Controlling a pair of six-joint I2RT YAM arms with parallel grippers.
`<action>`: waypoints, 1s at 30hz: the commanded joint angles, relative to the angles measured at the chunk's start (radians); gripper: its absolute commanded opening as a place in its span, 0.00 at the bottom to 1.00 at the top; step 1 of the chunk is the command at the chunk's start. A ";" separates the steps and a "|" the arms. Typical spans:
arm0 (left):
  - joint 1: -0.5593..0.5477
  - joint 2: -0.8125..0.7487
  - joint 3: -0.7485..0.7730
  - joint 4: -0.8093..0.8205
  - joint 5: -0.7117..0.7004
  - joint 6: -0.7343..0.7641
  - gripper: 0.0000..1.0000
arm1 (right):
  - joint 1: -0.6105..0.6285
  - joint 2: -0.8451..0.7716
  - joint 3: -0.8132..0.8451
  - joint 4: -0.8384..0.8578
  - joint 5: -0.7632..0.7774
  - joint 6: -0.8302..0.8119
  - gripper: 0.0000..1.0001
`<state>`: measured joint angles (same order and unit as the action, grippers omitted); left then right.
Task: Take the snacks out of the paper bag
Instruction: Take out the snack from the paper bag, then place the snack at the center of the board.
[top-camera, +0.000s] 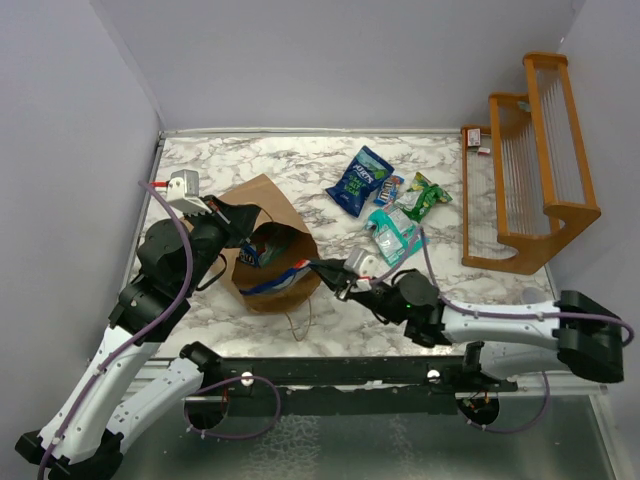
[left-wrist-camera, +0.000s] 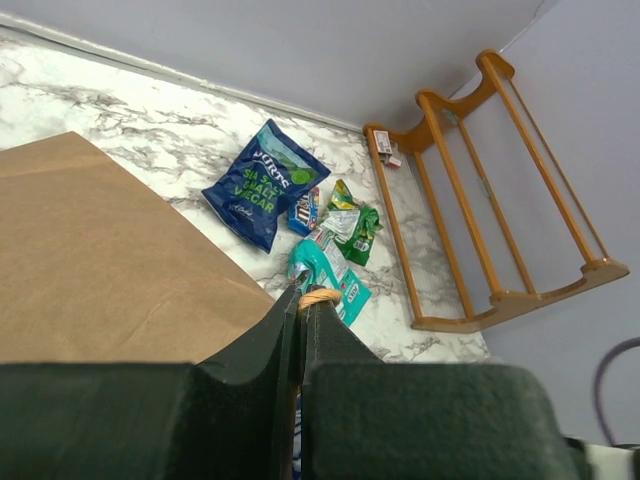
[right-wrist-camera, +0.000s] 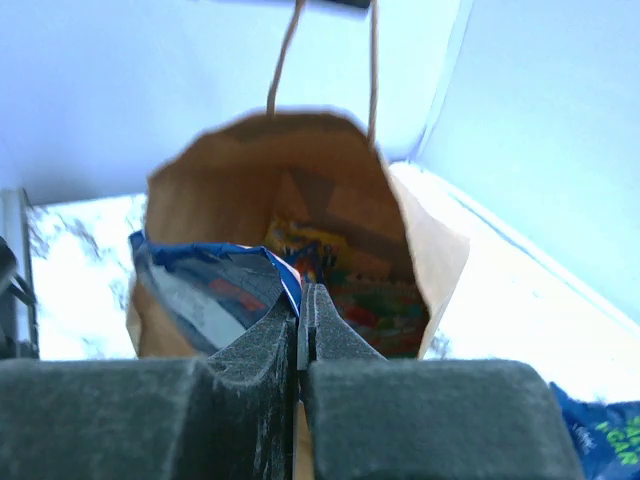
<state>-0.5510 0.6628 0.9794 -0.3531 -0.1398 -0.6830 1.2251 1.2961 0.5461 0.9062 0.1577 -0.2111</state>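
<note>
left claw (top-camera: 243, 228) is pinched shut on the thin twisted handle (left-wrist-camera: 320, 296) at the left rim of the bag (top-camera: 262, 200). the bag lies tilted on the left half of the marble table (top-camera: 200, 150), its flat brown side towards the back wall and its mouth gaping towards the right claw. inside it sit more snacks, a yellow packet (right-wrist-camera: 305, 243) and something green, too blurred to read.

a blue-white packet (top-camera: 275, 282) pokes out at the near rim of the mouth. the right claw (top-camera: 318, 268) is closed on its edge, right at the opening, with only a tiny gap between the fingers.

right of the bag, four snacks lie out on the table in a loose bunch. the dark blue packet (top-camera: 362, 180) is farthest back. a small packet (top-camera: 391, 188) is just beside it. the green packet (top-camera: 427, 196) lies next on the right. the teal packet (top-camera: 392, 232) is nearest the right arm.

at the far right the orange rack (top-camera: 530, 170) stands at the table's edge, apart from the snacks.
</note>
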 joint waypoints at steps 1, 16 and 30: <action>0.001 -0.015 0.010 0.031 -0.017 0.028 0.00 | 0.007 -0.217 0.056 -0.255 -0.081 -0.028 0.01; 0.002 -0.003 0.014 0.052 -0.015 0.029 0.00 | 0.007 -0.598 0.138 -0.459 0.316 -0.242 0.01; 0.002 0.021 0.020 0.075 0.020 0.031 0.00 | -0.018 -0.419 0.096 -0.403 0.746 -0.096 0.01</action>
<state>-0.5510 0.6857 0.9794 -0.3275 -0.1444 -0.6594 1.2247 0.8238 0.6624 0.5350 0.7696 -0.4271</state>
